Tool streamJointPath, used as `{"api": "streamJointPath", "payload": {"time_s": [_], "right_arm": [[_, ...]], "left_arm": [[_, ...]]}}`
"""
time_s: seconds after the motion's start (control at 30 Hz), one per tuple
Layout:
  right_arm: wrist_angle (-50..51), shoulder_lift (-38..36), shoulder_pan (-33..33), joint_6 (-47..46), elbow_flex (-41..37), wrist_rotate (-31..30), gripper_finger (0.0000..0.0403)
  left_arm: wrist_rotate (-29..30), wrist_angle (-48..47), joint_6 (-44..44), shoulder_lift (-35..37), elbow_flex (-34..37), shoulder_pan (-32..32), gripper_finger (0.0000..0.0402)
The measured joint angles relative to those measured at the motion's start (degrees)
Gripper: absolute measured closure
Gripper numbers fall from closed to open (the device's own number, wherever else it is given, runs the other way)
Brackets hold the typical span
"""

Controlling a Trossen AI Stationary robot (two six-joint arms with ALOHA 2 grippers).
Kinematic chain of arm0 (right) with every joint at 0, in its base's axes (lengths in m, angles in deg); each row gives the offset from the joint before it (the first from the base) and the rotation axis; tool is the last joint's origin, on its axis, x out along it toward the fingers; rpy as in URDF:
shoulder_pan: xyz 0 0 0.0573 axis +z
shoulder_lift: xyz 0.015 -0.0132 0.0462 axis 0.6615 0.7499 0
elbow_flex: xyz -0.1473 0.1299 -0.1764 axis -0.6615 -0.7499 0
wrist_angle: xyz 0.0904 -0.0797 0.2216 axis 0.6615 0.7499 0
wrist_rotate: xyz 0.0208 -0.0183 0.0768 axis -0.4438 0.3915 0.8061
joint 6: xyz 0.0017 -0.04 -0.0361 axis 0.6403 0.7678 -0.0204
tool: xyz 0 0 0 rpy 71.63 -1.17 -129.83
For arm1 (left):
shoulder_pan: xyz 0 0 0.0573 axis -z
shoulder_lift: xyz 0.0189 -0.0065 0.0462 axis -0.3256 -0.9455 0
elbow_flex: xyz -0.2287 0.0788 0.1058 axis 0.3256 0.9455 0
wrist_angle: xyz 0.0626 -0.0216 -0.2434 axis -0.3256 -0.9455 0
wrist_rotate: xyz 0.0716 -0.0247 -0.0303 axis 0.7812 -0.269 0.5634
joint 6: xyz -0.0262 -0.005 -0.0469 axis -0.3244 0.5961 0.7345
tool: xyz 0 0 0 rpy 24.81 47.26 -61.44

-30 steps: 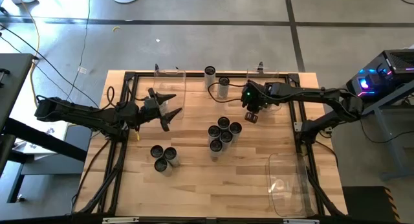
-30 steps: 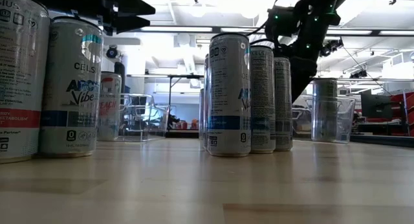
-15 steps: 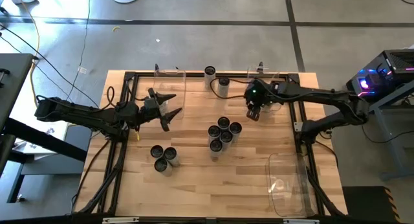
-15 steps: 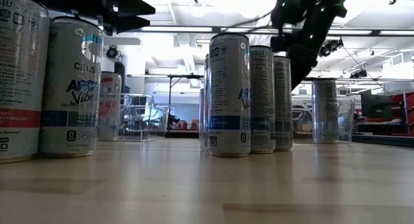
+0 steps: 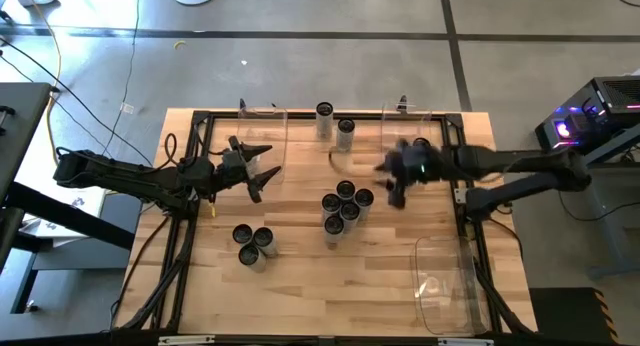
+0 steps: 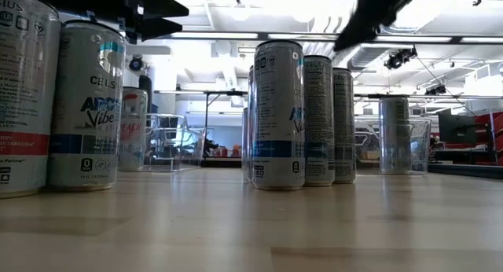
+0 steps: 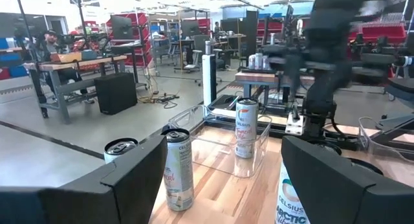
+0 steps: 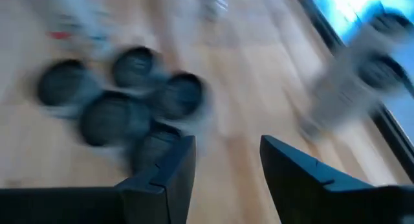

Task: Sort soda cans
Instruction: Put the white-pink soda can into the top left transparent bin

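Note:
Several soda cans (image 5: pixel 344 206) stand upright in a tight cluster mid-table, seen also in the low view as soda cans (image 6: pixel 302 115). Three more cans (image 5: pixel 252 243) stand near left, and two cans (image 5: pixel 336 124) at the far edge. One can (image 6: pixel 395 134) stands inside a clear bin (image 6: pixel 420 142). My right gripper (image 5: pixel 394 184), blurred, hovers open just right of the cluster; the right wrist view shows nothing between the fingers of my right gripper (image 8: pixel 226 162). My left gripper (image 5: pixel 262 174) waits open at the left, pointing level, with nothing between its fingers (image 7: pixel 223 185).
Clear plastic bins stand at the far left (image 5: pixel 266 121), far right (image 5: pixel 412 118) and near right (image 5: pixel 446 284). A black frame (image 5: pixel 196 126) runs around the wooden tabletop. Bare wood lies between the cluster and the three near-left cans.
My right arm has swung from beside the far right bin toward the table's near edge and has risen; in the low view it has climbed almost out of the picture's top. It is blurred with motion. The cans have not moved.

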State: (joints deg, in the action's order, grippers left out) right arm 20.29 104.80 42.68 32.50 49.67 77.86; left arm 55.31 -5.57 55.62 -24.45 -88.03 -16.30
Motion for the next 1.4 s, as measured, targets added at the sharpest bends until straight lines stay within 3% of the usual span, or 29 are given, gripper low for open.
{"api": "streamJointPath", "payload": {"time_s": [0.13,0.3,0.47,0.67,0.8,1.17,1.4], "right_arm": [[-4.2,1.7,8.6,-3.7,0.0,-3.2,0.0234],[-7.7,4.8,12.6,-10.8,0.0,-3.1,0.0233],[-6.5,5.6,11.5,-12.1,0.0,-3.2,0.0209],[-5.0,5.3,7.8,-10.3,0.0,-2.7,0.0137],[-3.2,5.6,4.7,-9.8,0.0,1.1,0.0103],[-3.2,11.5,3.2,-9.6,0.0,1.8,0.0096],[-3.4,12.8,3.3,-8.7,0.1,-1.4,0.0096]], "left_arm": [[0.0,0.0,0.0,0.0,0.0,0.0,0.0103],[0.0,0.0,0.0,0.0,0.0,0.0,0.0103],[0.0,0.0,0.0,0.0,0.0,0.0,0.0103],[0.0,0.0,-0.2,0.0,0.0,0.0,0.0103],[0.0,0.0,-0.2,0.0,0.0,0.0,0.0103],[0.0,0.0,0.0,0.0,0.0,0.0,0.0103],[0.0,0.0,0.0,0.0,0.0,0.0,0.0103]]}}
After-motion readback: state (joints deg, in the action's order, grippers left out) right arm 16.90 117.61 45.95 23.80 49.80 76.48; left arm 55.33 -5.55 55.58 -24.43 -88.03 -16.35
